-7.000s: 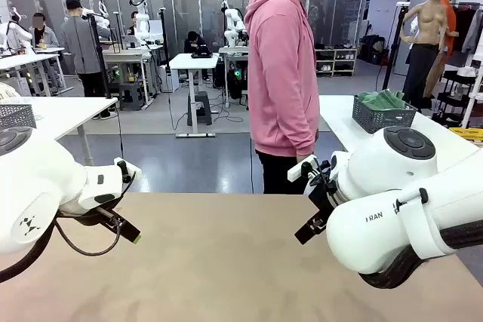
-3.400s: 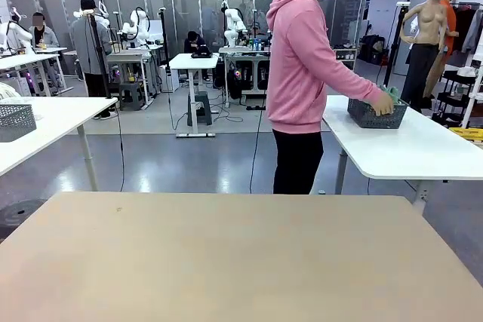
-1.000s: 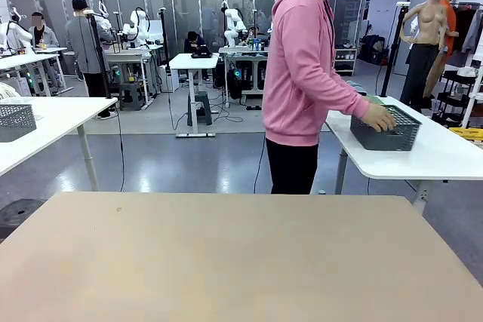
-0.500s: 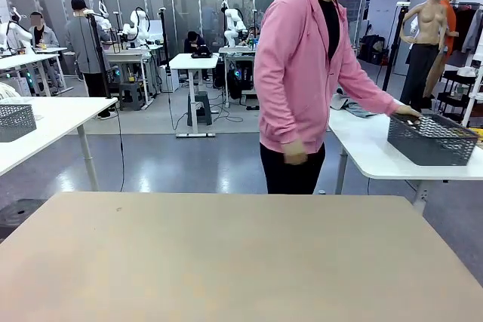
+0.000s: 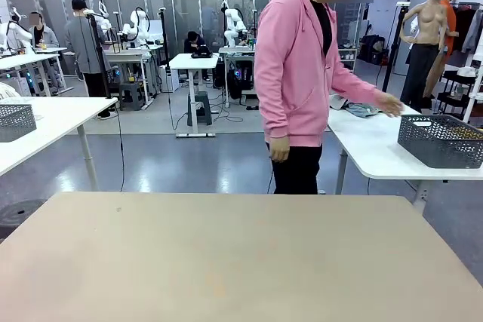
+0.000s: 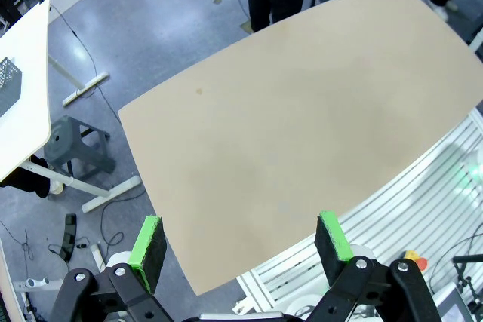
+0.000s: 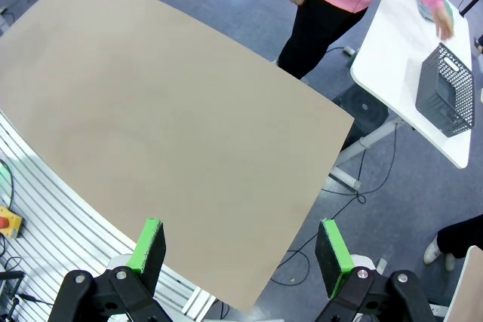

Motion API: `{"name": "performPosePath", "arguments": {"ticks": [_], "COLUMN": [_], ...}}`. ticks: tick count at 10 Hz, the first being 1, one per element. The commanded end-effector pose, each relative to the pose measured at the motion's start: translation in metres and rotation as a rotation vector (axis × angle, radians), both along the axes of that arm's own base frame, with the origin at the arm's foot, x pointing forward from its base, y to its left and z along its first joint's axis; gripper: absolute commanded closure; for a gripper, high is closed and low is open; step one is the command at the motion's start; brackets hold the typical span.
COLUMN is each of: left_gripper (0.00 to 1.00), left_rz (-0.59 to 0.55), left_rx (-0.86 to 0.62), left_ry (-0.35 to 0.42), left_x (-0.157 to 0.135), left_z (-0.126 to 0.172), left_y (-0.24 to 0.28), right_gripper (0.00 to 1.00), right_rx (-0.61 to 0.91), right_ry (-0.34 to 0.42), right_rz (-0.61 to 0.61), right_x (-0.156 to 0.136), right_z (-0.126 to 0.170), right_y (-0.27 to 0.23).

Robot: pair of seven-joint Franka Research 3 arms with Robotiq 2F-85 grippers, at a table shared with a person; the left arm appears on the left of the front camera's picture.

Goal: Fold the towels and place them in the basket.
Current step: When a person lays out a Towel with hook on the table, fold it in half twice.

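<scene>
Basket (image 5: pixel 440 139) and towels (image 5: pixel 361 109) on white side table (image 5: pixel 370 147)

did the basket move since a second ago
Yes. The basket has slid toward picture right along the white side table, ending near its right end, past the person's hand.

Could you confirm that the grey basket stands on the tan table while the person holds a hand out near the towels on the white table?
Not quite: the front view shows the basket on the white table, not the tan table. The person's hand is indeed held out near the towels there.
</scene>
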State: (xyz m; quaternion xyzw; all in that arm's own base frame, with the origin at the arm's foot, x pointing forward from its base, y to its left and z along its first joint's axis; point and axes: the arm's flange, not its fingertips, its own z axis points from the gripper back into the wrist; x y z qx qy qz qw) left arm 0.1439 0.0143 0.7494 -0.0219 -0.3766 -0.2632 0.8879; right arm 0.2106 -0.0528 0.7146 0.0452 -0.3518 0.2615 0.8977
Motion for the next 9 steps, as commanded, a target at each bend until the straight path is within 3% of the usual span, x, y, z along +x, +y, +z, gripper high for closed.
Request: {"name": "performPosePath", "arguments": {"ticks": [1,9], "left_gripper": [0.00,0.00], "left_rz": [-0.001,-0.001], "left_rx": [0.000,0.000], "left_ry": [-0.001,-0.001], "left_x": [-0.0004,-0.0004], "left_z": [0.0007,0.0007], "left_y": [0.0001,0.0001], "right_gripper": [0.00,0.00], "right_rx": [0.002,0.002], "right_ry": [-0.002,-0.002], "right_rz": [0.007,0.007], "right_x": [0.0008,0.0008], "right_z": [0.0000,0.0000], "right_y": [0.0003,0.0003]}}
